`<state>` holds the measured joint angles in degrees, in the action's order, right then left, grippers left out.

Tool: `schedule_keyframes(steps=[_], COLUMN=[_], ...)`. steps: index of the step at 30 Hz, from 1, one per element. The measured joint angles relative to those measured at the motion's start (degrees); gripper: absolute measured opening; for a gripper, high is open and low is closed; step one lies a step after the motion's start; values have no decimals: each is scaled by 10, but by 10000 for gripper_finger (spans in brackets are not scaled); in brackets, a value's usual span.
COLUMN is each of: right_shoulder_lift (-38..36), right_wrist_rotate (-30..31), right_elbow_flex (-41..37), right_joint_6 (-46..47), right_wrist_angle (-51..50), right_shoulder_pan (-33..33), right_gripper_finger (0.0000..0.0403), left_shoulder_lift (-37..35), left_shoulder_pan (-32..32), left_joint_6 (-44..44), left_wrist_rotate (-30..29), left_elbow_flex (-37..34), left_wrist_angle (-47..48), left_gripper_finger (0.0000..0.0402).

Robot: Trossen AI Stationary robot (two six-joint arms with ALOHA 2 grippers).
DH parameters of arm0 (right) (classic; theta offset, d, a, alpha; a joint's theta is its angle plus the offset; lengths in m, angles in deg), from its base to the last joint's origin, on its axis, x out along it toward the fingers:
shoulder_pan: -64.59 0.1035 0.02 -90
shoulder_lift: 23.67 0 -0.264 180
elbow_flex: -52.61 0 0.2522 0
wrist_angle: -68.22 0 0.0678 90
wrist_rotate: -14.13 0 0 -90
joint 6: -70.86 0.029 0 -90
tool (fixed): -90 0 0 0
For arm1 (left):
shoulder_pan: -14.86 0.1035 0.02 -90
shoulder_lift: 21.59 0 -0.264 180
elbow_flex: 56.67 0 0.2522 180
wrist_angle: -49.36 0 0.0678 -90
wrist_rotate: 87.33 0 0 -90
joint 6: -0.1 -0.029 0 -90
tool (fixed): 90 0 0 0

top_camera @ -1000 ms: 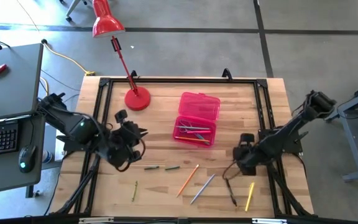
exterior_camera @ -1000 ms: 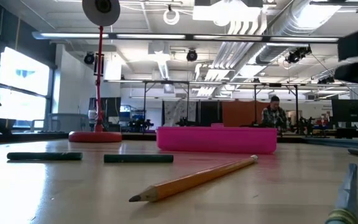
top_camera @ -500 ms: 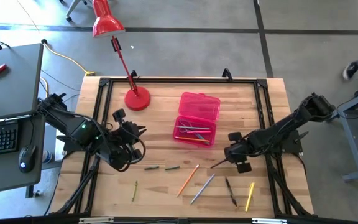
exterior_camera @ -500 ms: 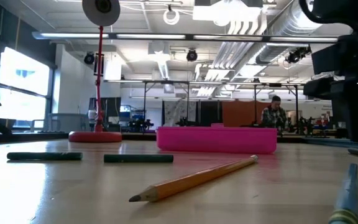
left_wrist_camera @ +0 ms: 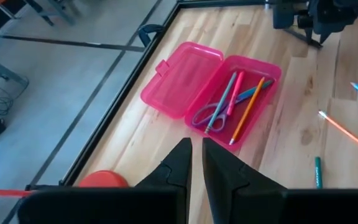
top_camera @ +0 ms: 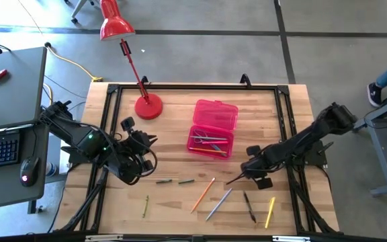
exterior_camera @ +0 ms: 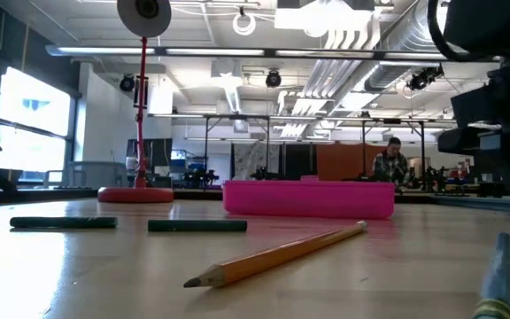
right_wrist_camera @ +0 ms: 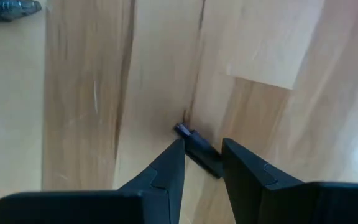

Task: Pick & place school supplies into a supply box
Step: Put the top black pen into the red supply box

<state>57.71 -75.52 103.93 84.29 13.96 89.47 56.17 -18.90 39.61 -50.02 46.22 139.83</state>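
Note:
The supply box (top_camera: 213, 128), a pink case, lies open mid-table with its lid (top_camera: 217, 114) flat behind it. Purple scissors (left_wrist_camera: 209, 115) and a few pens lie in its tray. More school supplies lie loose on the near half of the table: two green pens (top_camera: 175, 181), an orange pencil (top_camera: 203, 193), a grey pen (top_camera: 219, 204), a dark pen (top_camera: 249, 207) and a yellow pencil (top_camera: 270, 212). My right gripper (top_camera: 248, 173), right of the box, points down and is shut on a dark pen (top_camera: 235, 178). My left gripper (top_camera: 145, 151) hovers left of the box, its fingers nearly together and holding nothing. My right gripper pinches the dark pen (right_wrist_camera: 199, 151) between its two fingers, coming from above and pointing down. The pen lies slanted across the fingers, and its pointed end (right_wrist_camera: 182, 129) juts out past them, low over the wood. Whether that end touches the table cannot be told.
A red desk lamp stands with its round base (top_camera: 148, 107) at the far left of the table, its head (top_camera: 116, 25) beyond the far edge. A black frame (top_camera: 193, 87) runs round the table. A small green pencil (top_camera: 145, 206) lies near left.
My right gripper has gone toward the table's left edge and a little down, rolling its wrist, with the dark pen still in its fingers. The pen now sticks out toward the near left.

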Motion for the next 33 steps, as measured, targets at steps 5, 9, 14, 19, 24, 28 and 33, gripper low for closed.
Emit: schedule_keyframes(steps=[5,9,14,19,24,28,33], right_shoulder_lift=[32,46,48,48,49,49,51], right_wrist_rotate=[6,12,24,27,31,27,6], right_elbow_flex=[2,0,-1,-1,-3,-2,34], right_joint_6=[0,-4,-4,10,41,69,99], right_wrist_angle=[7,29,40,44,92,179,238], right_shoulder_pan=[0,0,1,0,0,0,-1], right_gripper_finger=[86,86,74,18,18,13,5], left_shoulder_lift=[0,0,0,0,0,0,0], left_shoulder_pan=[0,0,0,0,0,0,0], left_joint_6=[0,0,0,0,0,0,0], left_wrist_rotate=[11,11,11,12,12,12,13], left_elbow_flex=[0,0,0,0,0,0,0], left_wrist_angle=[0,0,2,2,2,2,2], left_gripper_finger=[69,69,69,69,69,69,69])
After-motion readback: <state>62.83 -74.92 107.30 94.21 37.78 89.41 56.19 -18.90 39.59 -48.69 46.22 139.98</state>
